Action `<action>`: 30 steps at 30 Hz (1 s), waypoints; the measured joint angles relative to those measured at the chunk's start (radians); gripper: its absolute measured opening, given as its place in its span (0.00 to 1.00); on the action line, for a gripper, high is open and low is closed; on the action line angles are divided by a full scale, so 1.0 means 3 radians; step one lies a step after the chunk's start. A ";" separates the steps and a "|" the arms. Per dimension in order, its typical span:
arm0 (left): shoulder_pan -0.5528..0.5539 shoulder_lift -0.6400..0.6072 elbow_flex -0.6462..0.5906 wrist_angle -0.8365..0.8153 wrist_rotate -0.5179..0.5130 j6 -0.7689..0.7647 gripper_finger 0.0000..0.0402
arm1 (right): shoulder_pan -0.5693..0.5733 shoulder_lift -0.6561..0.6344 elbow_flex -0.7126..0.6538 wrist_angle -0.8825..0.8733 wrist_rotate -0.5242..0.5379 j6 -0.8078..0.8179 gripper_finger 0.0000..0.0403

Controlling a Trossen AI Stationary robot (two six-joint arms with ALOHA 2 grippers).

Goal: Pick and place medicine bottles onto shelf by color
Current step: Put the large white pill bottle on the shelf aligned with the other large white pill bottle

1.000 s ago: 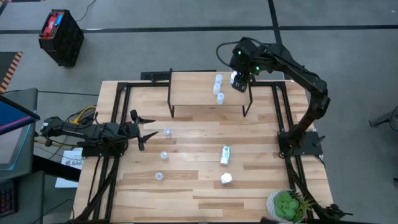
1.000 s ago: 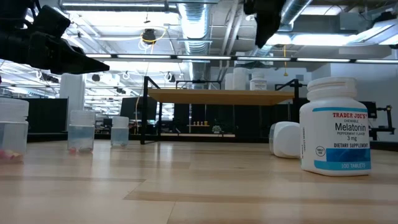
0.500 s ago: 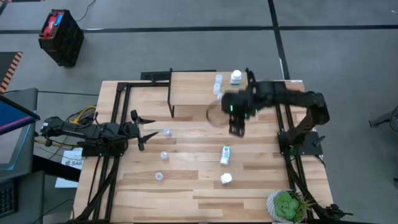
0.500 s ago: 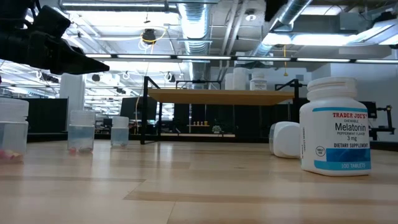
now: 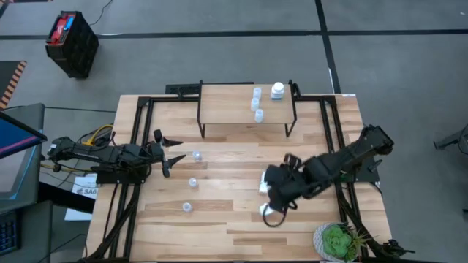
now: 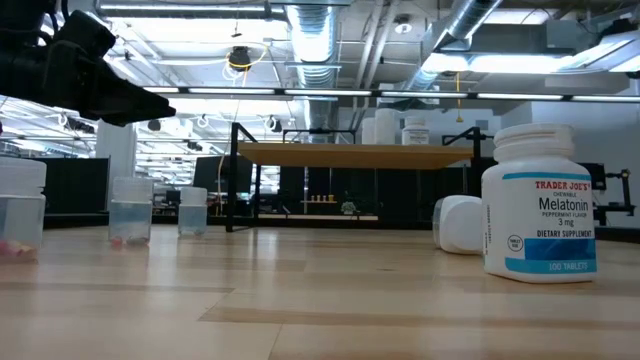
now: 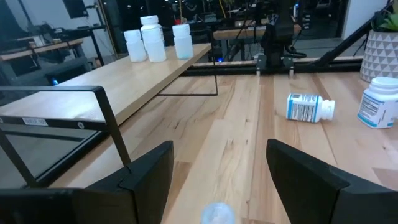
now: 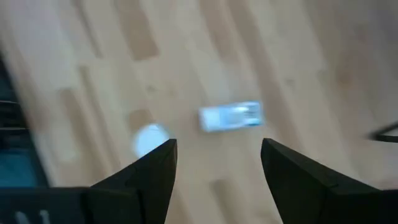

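Note:
The shelf (image 5: 234, 109) stands at the table's far side. On its right part stand three pale-blue bottles (image 5: 257, 104) in a row and one white bottle (image 5: 278, 90). Three more pale-blue bottles (image 5: 193, 183) stand on the table's left half. A white bottle (image 8: 231, 116) lies on its side at mid-right, and another white bottle (image 5: 266, 210) stands upright nearer the front edge. My right gripper (image 5: 278, 197) hovers open above these two, pointing steeply down. My left gripper (image 5: 164, 150) waits open at the table's left side, level.
A green potted plant (image 5: 338, 241) stands at the near right corner, close to my right arm. A black frame (image 5: 139, 109) runs along the table's sides. Bare wood lies between the shelf and the loose bottles.
My right gripper has swung from the shelf's right end toward the table's near edge, sinking a little and rolling at the wrist; it now stands over the two white bottles on the table. The white bottle on the shelf stays upright where the gripper was.

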 joint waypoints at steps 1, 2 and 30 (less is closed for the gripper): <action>0.0000 0.0000 0.0000 0.0000 0.0000 0.0000 0.61 | 0.0045 -0.0003 -0.0073 0.0105 0.0000 0.0044 0.63; 0.0000 0.0000 0.0000 0.0001 0.0000 -0.0013 0.61 | 0.0085 0.0001 -0.0143 0.0204 -0.0001 0.0061 0.63; 0.0001 0.0000 0.0000 0.0001 -0.0003 -0.0075 0.61 | 0.0198 0.0003 -0.1248 0.1567 -0.0195 -0.0196 0.64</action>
